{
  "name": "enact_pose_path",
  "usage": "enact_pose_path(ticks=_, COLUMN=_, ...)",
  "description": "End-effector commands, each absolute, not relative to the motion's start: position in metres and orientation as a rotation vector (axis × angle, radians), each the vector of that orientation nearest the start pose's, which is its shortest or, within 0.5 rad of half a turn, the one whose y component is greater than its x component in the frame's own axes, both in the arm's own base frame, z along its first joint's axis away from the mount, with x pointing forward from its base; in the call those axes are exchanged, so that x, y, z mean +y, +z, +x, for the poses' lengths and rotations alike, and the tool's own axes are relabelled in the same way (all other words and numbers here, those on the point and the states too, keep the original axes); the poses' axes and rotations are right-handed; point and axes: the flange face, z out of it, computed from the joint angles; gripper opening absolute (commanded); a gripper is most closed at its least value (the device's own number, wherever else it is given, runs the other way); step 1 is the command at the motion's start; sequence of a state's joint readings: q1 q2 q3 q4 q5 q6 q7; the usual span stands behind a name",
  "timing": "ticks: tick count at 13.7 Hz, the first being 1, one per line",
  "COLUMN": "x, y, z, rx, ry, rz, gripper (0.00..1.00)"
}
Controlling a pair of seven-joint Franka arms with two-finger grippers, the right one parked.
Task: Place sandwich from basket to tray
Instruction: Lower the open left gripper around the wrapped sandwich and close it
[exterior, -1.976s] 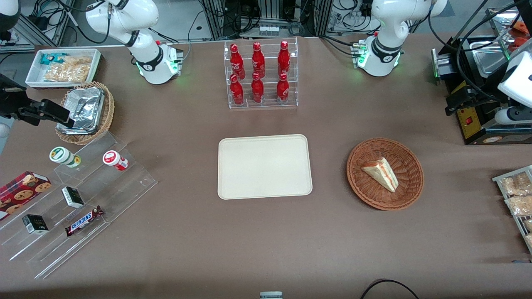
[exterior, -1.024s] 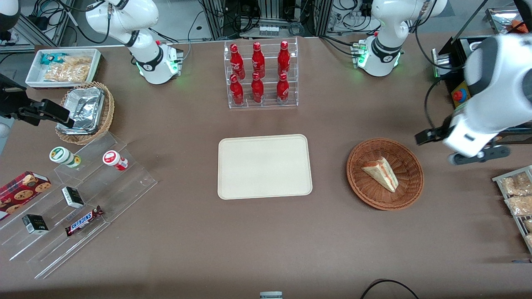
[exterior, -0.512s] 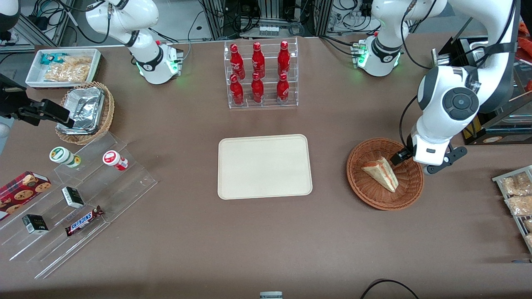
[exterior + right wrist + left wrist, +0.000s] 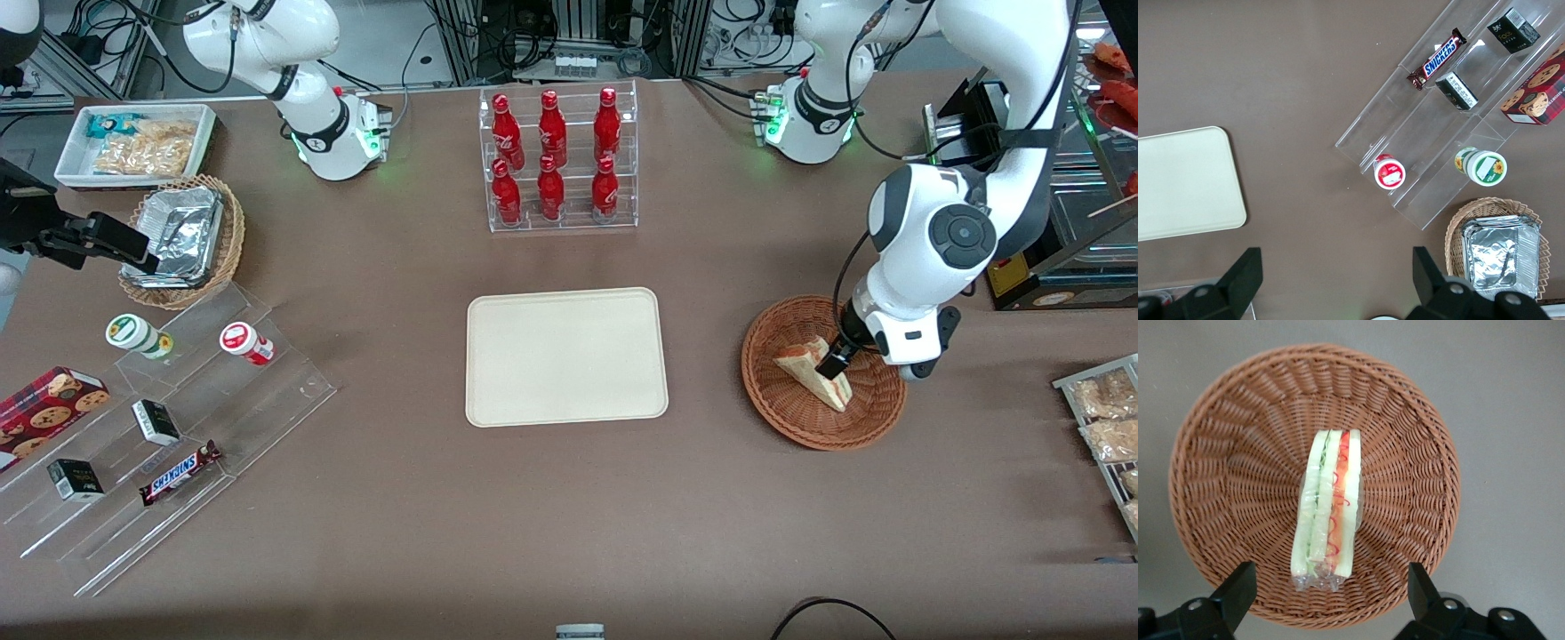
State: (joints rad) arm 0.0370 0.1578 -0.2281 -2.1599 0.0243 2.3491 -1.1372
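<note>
Your table (image 4: 400,533) carries everything, and its working-arm end is partly cut off: the rack of snack bags (image 4: 1107,427) runs out of the front view, so you cannot count its bags. The stepped acrylic shelf (image 4: 169,444) toward the parked arm's end is also clipped at the edge.

You have one tray (image 4: 565,356), cream and bare, lying flat in the middle, nearer the front camera than the bottle rack (image 4: 558,160), which holds six red bottles in two rows of three.

You have one reddish-brown basket (image 4: 791,422) well apart from the tray, toward the working arm's end. Part of its rim is hidden by the arm's wrist in the front view; the wrist view shows nearly the whole rim (image 4: 1205,453).

One sandwich (image 4: 805,366) lies in the basket, wrapped in clear film, its cut edge (image 4: 1328,513) showing green and red layers.

Your gripper (image 4: 834,363) hangs well above the sandwich in the basket. Its fingers (image 4: 1238,587) are spread wide, one to each side of the wedge's end, touching nothing you can see. Their bases are cut off in the wrist view.
</note>
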Motion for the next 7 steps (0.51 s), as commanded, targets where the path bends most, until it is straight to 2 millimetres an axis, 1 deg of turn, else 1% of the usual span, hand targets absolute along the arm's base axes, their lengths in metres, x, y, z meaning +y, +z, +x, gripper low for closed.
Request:
enact_pose_path(ticks=1, x=-0.105, y=0.314, z=0.540, rx=-1.506, ry=-0.021, rz=-2.824, gripper=1.00)
enact_pose_path(ticks=3, x=-0.104, y=0.301, z=0.532, rx=-1.495, ry=0.021, rz=-2.809, gripper=1.00)
enact_pose_path(ticks=5, x=-0.103, y=0.294, z=0.527, rx=-1.490, ry=0.038, rz=-2.801, gripper=1.00)
enact_pose_path(ticks=6, x=-0.103, y=0.291, z=0.527, rx=-1.495, ry=0.040, rz=-2.801, gripper=1.00)
enact_pose_path(ticks=7, x=-0.102, y=0.288, z=0.532, rx=-1.514, ry=0.016, rz=-2.812, gripper=1.00)
